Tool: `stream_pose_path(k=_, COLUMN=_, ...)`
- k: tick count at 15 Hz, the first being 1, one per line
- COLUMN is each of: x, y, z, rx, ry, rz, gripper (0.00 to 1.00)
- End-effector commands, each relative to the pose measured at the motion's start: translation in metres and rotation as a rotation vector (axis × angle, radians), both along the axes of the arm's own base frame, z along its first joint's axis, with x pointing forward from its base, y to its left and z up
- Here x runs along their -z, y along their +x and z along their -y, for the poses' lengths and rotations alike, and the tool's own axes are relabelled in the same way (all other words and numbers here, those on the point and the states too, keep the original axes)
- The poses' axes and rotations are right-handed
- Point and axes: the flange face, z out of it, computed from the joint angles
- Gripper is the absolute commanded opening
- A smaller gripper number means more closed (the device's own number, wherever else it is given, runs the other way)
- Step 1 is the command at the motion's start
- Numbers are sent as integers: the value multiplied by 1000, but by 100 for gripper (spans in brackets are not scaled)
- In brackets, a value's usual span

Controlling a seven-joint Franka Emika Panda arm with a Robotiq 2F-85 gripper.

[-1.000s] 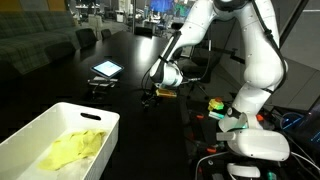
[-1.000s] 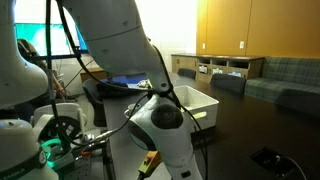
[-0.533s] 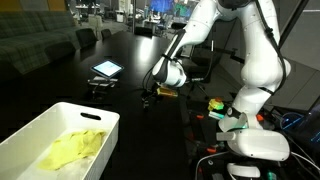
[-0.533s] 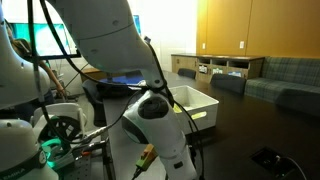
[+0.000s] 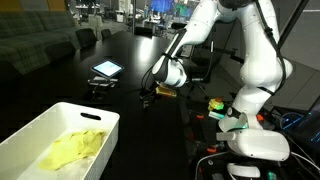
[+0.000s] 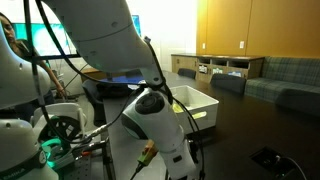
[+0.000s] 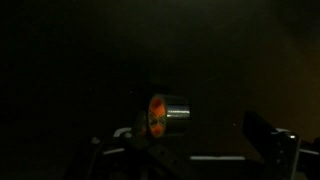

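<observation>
Item: small silver cylinder [image 7: 160, 118], orange-faced, on dark tabletop [image 5: 130, 55]. My fingers [image 5: 149, 96]: wide, empty, just above. Step, I judge: approach. Next needs centred descent.

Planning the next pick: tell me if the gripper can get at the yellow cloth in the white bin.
Probably yes: the gripper is open, the white bin has no lid, and the yellow cloth lies uncovered.

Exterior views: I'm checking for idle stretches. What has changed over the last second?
The arm's wrist rose slightly in an exterior view; the end effector stayed open. The white bin, yellow cloth and tablet kept their places.
</observation>
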Motion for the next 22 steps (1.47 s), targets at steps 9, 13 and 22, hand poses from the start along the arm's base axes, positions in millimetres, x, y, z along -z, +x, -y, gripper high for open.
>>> stream_pose_path(k=9, x=-4, y=6, z=-2, rx=11, ry=-12, rz=15, gripper=100)
stream_pose_path(k=13, x=-5, y=13, z=-4, rx=-9, ry=-10, rz=30, gripper=100)
stream_pose_path(k=22, x=0, y=21, z=-13, rx=-63, ry=-12, rz=-16, gripper=100)
